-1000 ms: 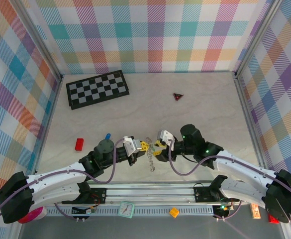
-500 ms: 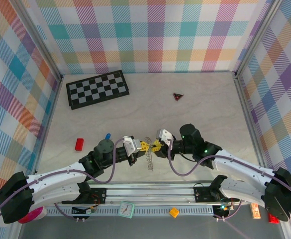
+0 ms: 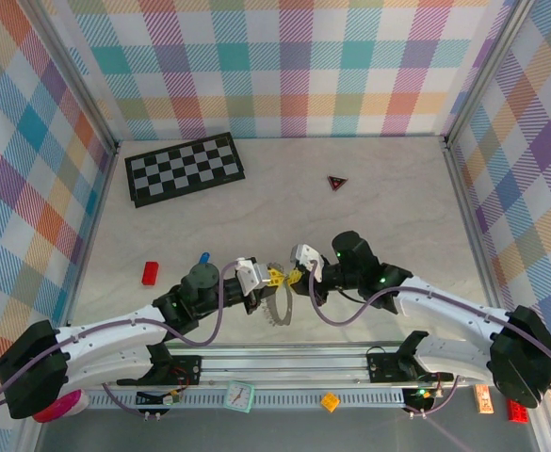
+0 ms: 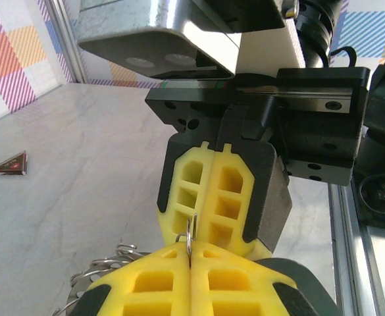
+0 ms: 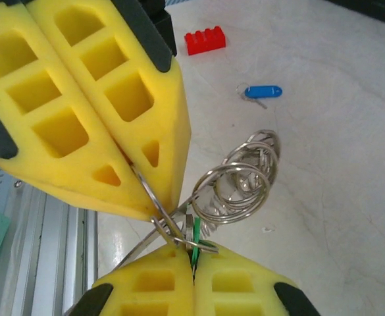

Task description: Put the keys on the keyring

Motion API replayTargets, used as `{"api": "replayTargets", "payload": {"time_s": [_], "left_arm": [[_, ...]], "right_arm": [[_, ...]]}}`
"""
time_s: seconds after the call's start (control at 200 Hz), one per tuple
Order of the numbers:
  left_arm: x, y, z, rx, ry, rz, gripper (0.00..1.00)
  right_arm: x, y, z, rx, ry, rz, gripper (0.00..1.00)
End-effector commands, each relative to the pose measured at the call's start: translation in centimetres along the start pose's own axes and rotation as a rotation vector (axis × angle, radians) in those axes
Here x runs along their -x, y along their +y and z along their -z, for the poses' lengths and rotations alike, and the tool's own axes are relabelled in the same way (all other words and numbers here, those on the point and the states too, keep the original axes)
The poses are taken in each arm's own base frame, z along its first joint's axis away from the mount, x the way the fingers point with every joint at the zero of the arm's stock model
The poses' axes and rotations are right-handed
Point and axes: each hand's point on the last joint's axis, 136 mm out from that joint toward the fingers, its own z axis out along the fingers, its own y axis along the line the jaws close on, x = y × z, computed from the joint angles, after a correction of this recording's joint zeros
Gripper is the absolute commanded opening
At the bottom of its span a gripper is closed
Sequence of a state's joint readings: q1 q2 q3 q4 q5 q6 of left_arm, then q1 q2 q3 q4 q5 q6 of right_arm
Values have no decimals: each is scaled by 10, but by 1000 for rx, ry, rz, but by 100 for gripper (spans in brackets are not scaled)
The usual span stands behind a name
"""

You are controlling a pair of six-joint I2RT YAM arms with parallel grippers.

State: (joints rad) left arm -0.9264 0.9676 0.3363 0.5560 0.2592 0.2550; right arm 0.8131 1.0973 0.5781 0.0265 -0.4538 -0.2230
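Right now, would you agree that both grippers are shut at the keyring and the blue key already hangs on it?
Not quite: the blue key lies loose on the table, as the right wrist view shows. The left gripper and right gripper are indeed shut at the keyring.

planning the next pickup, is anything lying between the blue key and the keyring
Nothing visible: bare table lies between the blue key and the keyring; the red brick sits beyond the key. Left gripper pinches the keyring, right gripper the green key.
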Motion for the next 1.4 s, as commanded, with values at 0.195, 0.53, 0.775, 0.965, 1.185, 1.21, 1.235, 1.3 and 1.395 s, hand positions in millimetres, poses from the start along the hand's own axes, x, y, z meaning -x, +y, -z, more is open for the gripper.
{"api": "replayTargets", "payload": {"time_s": [0.195,0.53,0.775,0.965,1.185,1.21,1.235,1.3,1.395], "left_arm": [[32,2,3,0,-139,-62,0],[24,1,7,-9,-169,-36,0],[24,-8,6,-64,-171,-45,0],[25,-14,5,-101,-181,-48,0],[27,-16,4,-116,-188,-49,0],[27,-16,4,-117,-188,-49,0],[26,-16,4,-116,-186,-49,0],[25,-16,4,-116,-181,-47,0],[23,-16,3,-117,-176,-47,0]], "right_arm": [[18,-5,22,-105,-81,10,40],[50,15,42,-60,-189,167,45],[50,15,39,-46,-185,179,34],[48,21,37,-5,-165,189,28],[47,28,34,47,-152,191,24],[46,28,34,48,-149,190,24],[45,27,33,47,-144,189,24],[43,24,33,31,-135,187,23],[41,20,35,-8,-139,190,23]]}}
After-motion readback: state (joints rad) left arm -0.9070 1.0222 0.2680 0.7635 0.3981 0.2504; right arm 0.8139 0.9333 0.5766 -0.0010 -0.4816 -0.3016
